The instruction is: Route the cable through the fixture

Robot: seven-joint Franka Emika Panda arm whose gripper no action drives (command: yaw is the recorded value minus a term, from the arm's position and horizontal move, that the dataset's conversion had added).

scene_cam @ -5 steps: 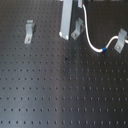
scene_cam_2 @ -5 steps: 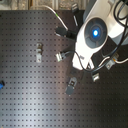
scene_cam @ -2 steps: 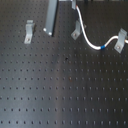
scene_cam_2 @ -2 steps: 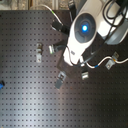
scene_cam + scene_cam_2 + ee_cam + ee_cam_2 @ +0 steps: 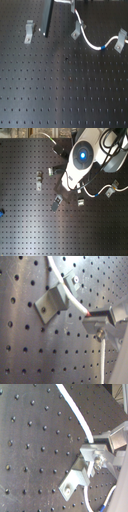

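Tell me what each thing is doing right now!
Thin white cable with a blue band: draped from the middle clip to the right clip, sagging between them.
Left grey metal clip: upright, no cable in it.
Middle grey metal clip: upright, cable running past it.
Right grey metal clip: upright, cable reaching it.
Black perforated metal board: flat.

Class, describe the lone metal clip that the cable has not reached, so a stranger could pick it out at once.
Start from the black perforated board in the first exterior view. Three metal clips stand along its far side; the white cable runs through two. The target is the clip nearest the first exterior view's left, with no cable touching it.
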